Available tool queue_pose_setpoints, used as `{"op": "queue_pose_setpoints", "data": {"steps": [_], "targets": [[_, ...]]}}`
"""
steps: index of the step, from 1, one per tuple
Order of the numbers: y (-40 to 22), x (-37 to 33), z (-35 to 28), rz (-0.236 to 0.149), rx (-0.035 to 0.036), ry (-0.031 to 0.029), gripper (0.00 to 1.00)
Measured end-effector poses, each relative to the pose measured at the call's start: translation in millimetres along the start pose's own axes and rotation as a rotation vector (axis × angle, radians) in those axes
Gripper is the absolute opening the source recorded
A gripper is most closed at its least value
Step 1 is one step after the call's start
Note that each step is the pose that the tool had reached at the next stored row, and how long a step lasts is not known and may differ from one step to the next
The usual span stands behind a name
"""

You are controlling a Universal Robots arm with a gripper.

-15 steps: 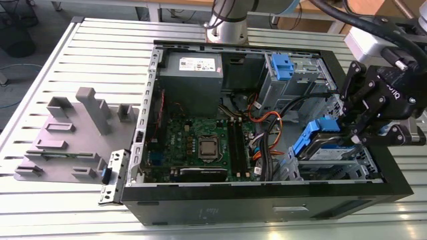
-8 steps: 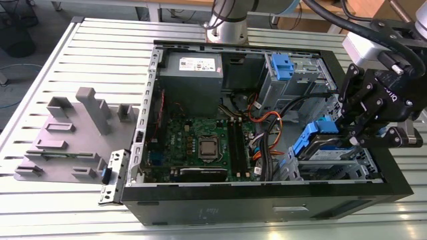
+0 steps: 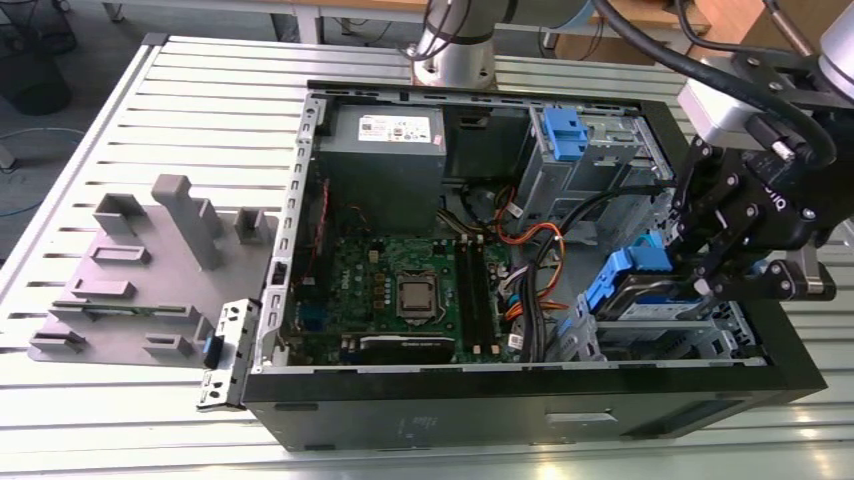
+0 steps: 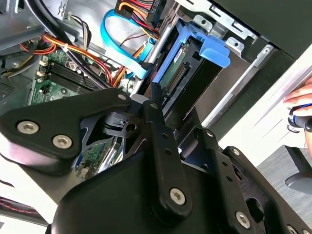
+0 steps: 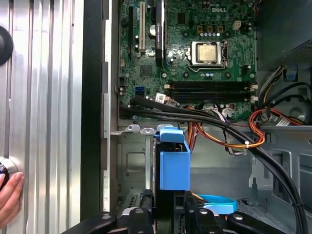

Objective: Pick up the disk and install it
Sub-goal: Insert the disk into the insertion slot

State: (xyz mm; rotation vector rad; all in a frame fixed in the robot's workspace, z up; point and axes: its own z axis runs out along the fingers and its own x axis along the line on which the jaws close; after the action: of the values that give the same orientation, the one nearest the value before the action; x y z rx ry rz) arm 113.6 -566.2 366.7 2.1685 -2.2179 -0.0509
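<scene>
While the end effector (image 3: 697,280) hangs over the open computer case (image 3: 467,405) on the slatted metal worktop (image 3: 174,100), its fingers (image 5: 194,215) are closed against opposite sides of the disk (image 3: 638,285), which is held tilted with its blue carrier frame toward the case interior. The disk sits at the case's near corner on the exterior view's right, directly above the grey metal drive cage (image 3: 667,335) and partly entered into it; whether it is fully seated cannot be told. In the first wrist view the disk (image 5: 174,163) appears end-on as a blue block between the two dark fingers, just beside the bundle of black and orange cables (image 5: 253,134) that runs along the edge of the motherboard (image 5: 195,53). In the second wrist view the disk (image 4: 187,66) shows its connector edge and a blue tab, with a blue ribbon cable (image 4: 109,39) close by. Toward the case's far edge stand a grey box with a white sticker (image 3: 384,140) and an upright bay with a blue tab (image 3: 567,140). A grey moulded fixture (image 3: 134,280) lies on the worktop at the exterior view's left, right beside the case. A person's hand (image 5: 9,195) rests on the worktop beside the case wall.
</scene>
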Motion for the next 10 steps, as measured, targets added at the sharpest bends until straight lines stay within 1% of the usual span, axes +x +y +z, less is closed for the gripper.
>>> {"op": "queue_pose_setpoints", "data": {"steps": [4, 6, 10], "targets": [[-0.4, 0.0, 6.8, 0.0, -0.0021, 0.0001, 0.35], [-0.4, 0.0, 6.8, 0.0, -0.0021, 0.0013, 0.35], [-0.4, 0.0, 6.8, 0.0, -0.0022, 0.0016, 0.36]]}}
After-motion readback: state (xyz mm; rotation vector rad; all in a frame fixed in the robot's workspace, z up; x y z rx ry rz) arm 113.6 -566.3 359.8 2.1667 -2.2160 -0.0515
